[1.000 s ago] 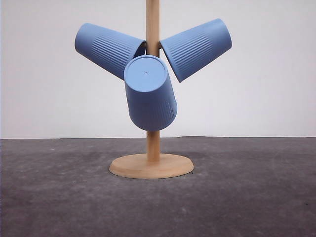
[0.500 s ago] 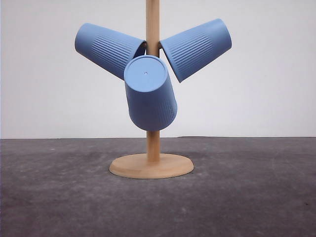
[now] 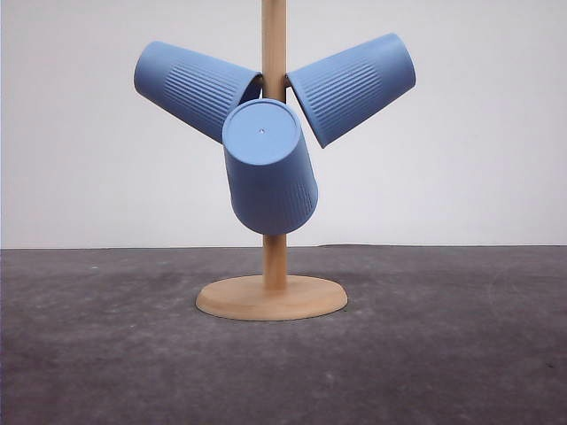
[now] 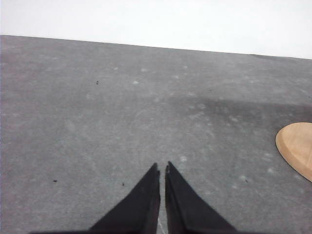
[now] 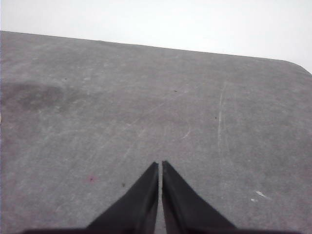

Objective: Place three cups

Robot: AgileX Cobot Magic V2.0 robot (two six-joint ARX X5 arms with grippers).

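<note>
Three cups [image 3: 268,168] hang on the stand [image 3: 272,297]. My left gripper [image 4: 162,168] and right gripper [image 5: 160,165] are both pinched closed, empty, above the table [image 5: 219,122].

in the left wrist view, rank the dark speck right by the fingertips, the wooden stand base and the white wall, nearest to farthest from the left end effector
1. Dark speck: on the table, right beside the left end effector.
2. Wooden stand base: on the table, off to the side.
3. White wall: beyond the table's far edge.
</note>
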